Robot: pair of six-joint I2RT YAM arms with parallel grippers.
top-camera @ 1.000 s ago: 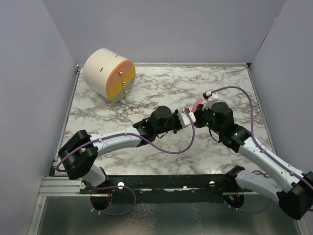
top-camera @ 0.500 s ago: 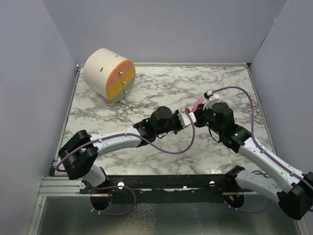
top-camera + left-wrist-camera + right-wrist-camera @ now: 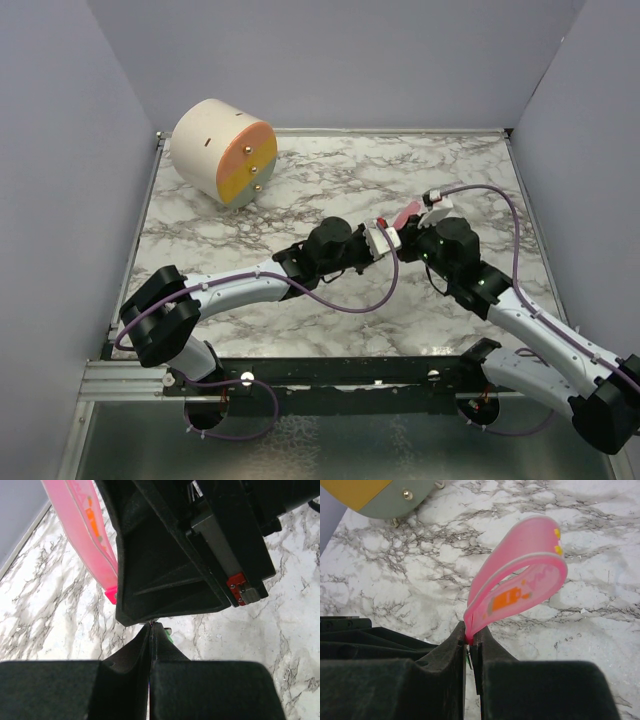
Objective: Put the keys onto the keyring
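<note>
My two grippers meet tip to tip at mid-table. My right gripper (image 3: 404, 236) (image 3: 470, 635) is shut on the base of the keyring's pink strip (image 3: 520, 585), which loops up above the fingers and also shows in the top view (image 3: 404, 215) and the left wrist view (image 3: 85, 535). The metal ring is hidden. My left gripper (image 3: 386, 238) (image 3: 151, 627) is shut, and a sliver of the green key (image 3: 170, 637) peeks out beside its fingertips. The tips touch the underside of the right gripper. A thin green edge (image 3: 469, 657) shows between the right fingers.
A white drum (image 3: 222, 150) with a pink, yellow and grey-green face and small brass studs lies at the back left, also in the right wrist view (image 3: 385, 495). The marble table (image 3: 300, 200) is walled on three sides.
My right wrist has shifted slightly right and nearer, tilting the pink strip a little. The left arm has stayed in place, and both grippers are still shut.
</note>
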